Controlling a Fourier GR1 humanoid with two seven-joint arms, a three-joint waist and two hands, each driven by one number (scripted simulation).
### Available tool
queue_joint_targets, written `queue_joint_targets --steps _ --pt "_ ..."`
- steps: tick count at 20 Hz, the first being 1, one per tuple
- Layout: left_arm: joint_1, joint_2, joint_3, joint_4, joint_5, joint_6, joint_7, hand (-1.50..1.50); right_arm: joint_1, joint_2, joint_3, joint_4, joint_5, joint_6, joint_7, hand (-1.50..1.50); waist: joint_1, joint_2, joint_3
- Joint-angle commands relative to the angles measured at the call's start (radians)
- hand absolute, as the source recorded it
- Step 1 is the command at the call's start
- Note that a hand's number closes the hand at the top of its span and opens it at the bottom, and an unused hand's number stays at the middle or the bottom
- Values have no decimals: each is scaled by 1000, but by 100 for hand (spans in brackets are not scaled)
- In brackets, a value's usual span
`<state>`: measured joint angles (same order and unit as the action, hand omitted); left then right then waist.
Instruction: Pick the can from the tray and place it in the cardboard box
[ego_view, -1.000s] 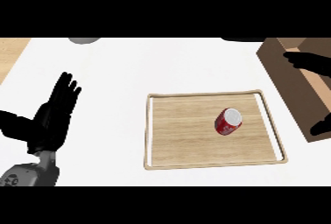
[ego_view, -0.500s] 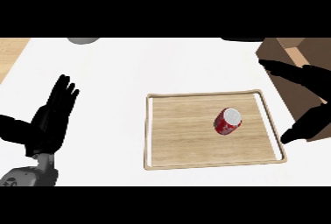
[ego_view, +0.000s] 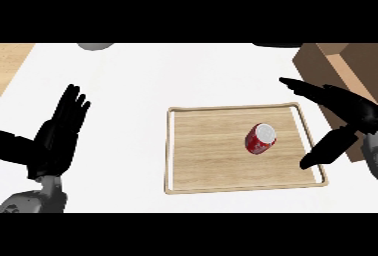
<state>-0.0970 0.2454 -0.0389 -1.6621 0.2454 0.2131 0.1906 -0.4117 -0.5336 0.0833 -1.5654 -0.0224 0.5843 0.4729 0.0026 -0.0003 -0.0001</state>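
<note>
A red can (ego_view: 259, 138) with a silver top stands upright on the right half of the wooden tray (ego_view: 199, 175). My right hand (ego_view: 347, 117) is open over the tray's right edge, fingers spread above and thumb below, a short gap to the right of the can and not touching it. The cardboard box (ego_view: 336, 62) stands at the right edge, partly hidden behind that hand. My left hand (ego_view: 57, 132) rests open at the left, fingers up, far from the tray.
A grey round object (ego_view: 94, 46) shows at the top edge, left of centre. A dark object (ego_view: 277, 45) sits at the top edge near the box. A strip of wooden surface (ego_view: 13, 60) lies at the far left.
My right hand has moved left from the box to the tray's right edge, closer to the can. The can, tray and left hand have stayed in place.
</note>
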Motion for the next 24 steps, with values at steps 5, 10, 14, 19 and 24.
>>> queue_joint_targets --steps 5,10,14,19,24 --pt "-4 -42 14 -40 -53 2 61 0 -12 76 -50 58 109 40 -40 -150 1 0 0" --pt "44 -75 21 -15 -58 -36 -20 0 17 150 -22 11 154 22 5 -150 1 0 0" --pt "-31 -30 87 14 -35 -72 37 0 46 188 -14 -2 200 11 -7 -150 -2 0 0" --pt "-17 -53 92 26 -56 -81 15 0 28 201 -12 5 282 15 -3 -150 -2 -1 0" --pt "33 -90 60 -42 -101 -69 28 0 47 196 -41 135 371 0 -170 -150 1 0 0"
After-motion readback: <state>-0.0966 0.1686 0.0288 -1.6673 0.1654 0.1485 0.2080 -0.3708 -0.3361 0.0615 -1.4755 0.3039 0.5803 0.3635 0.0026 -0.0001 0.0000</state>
